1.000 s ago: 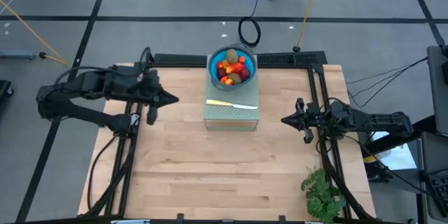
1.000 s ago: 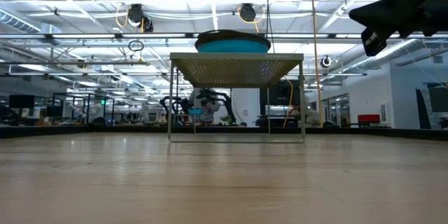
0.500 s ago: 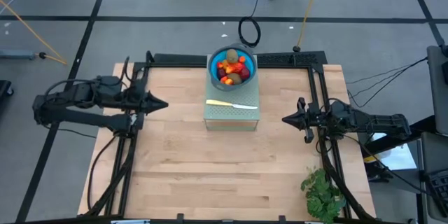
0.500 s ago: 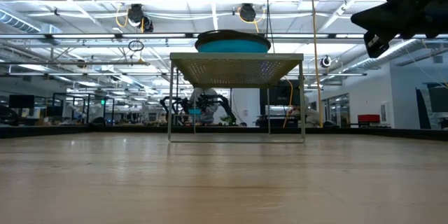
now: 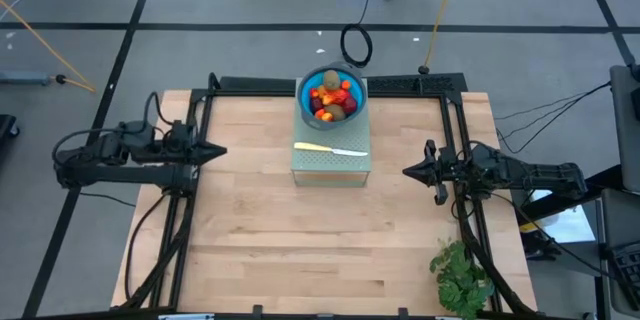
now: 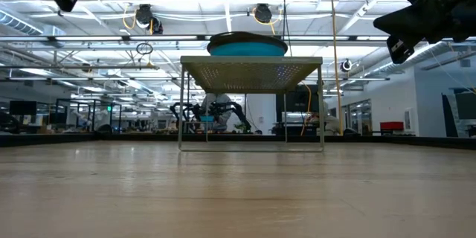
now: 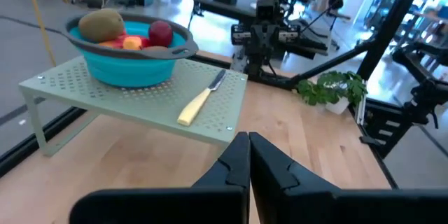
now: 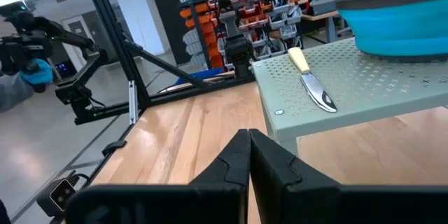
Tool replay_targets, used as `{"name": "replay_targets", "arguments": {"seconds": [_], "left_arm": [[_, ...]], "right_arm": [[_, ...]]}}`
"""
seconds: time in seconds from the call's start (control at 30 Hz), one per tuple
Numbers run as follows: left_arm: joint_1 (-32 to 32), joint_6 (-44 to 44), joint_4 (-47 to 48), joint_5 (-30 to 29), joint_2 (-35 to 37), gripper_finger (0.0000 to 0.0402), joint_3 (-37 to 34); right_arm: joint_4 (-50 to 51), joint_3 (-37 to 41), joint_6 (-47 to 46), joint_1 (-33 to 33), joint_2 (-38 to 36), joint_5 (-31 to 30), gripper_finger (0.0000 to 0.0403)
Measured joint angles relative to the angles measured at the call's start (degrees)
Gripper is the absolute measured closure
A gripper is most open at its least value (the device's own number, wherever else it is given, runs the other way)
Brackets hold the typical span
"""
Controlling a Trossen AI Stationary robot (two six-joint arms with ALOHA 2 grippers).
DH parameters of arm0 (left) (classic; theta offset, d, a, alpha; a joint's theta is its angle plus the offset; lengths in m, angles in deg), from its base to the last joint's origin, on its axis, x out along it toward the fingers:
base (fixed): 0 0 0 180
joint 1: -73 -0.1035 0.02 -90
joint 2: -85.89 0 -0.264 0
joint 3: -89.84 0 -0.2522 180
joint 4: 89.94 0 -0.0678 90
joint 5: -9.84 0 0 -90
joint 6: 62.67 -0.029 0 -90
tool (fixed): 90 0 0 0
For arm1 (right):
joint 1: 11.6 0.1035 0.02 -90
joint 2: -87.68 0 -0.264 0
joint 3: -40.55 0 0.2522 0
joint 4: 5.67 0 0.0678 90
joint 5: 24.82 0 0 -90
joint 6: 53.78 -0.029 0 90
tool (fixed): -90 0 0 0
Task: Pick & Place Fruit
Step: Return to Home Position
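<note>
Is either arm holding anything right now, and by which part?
Nothing: the left gripper and right gripper are shut and empty. The fruit lies in the bowl.

The left gripper (image 5: 218, 150) sits farther left than before, drawn away from the shelf (image 5: 332, 166) to the table's (image 5: 300, 240) left edge.

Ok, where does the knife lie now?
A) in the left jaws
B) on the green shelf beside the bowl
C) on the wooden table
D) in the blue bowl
B: the knife lies flat on the perforated shelf, apart from the blue bowl holding the fruit.
</note>
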Motion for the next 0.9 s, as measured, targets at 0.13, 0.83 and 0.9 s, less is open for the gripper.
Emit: {"name": "replay_targets", "arguments": {"seconds": [0.13,0.83,0.9], "left_arm": [[0.0,-0.13,-0.29,-0.02,4.94,0.0395,-3.71],[0.0,-3.14,-7.03,-1.46,15.56,0.0392,-17.66],[0.0,-3.3,-11.01,-1.46,15.59,0.0392,-19.41]], "right_arm": [[-0.01,0.0,0.0,0.0,0.0,0.01,0.0403],[-0.01,0.0,4.63,0.0,0.0,0.05,0.0403],[-0.01,0.0,5.63,0.0,0.0,0.06,0.0402]]}}
